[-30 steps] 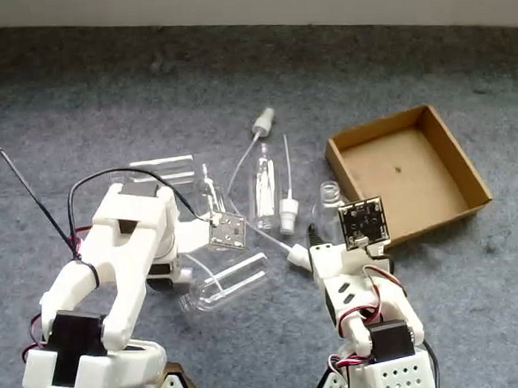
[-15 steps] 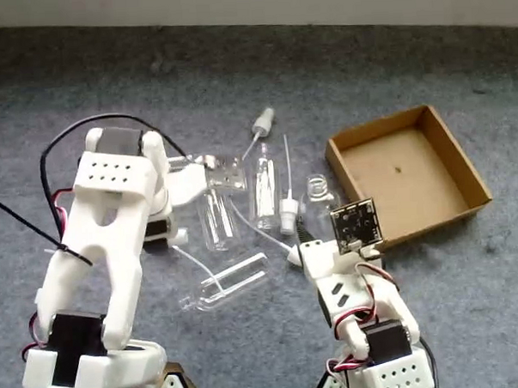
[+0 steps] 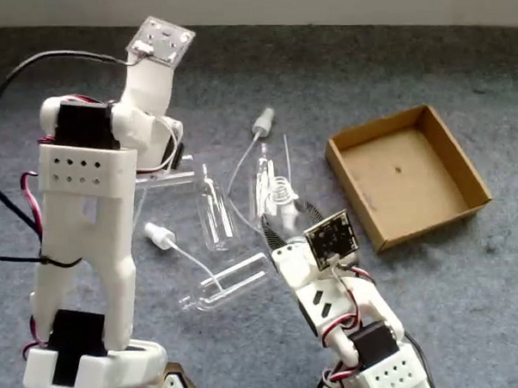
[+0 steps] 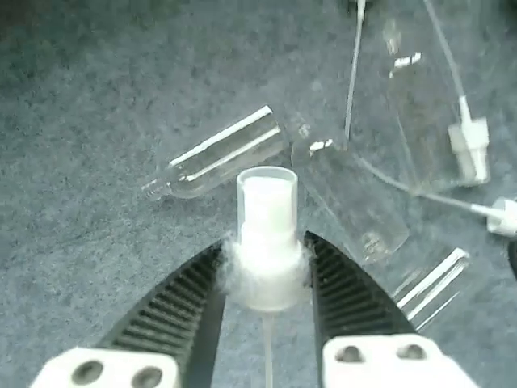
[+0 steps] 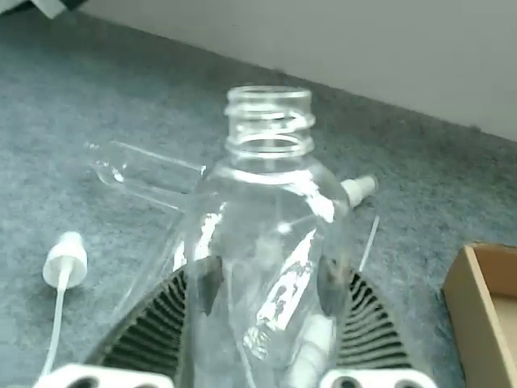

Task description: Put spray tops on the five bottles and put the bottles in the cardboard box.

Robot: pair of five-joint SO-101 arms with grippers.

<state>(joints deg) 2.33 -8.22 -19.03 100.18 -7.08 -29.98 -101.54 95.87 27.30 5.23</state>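
My left gripper (image 4: 262,242) is shut on a white spray top (image 4: 266,234), held above the carpet with its tube pointing back toward the wrist. The left arm (image 3: 112,166) stands raised at the left of the high view. My right gripper (image 5: 266,287) is shut on a clear bottle (image 5: 266,234) that stands upright with an open threaded neck. That bottle (image 3: 287,203) sits mid-table, left of the cardboard box (image 3: 404,175), which holds nothing. Several clear bottles lie on the carpet, one (image 3: 217,215) between the arms and another (image 3: 227,281) nearer the bases.
Loose spray tops with long tubes lie at the far middle (image 3: 263,121) and beside the left arm (image 3: 158,234). One more bottle (image 3: 263,181) lies behind the held bottle. Grey carpet covers the table, and a pale wall (image 5: 363,48) bounds the far side.
The left arm rose and swung from low over the lying bottles up to the far left. The right arm carried its bottle leftward, away from the box toward the middle.
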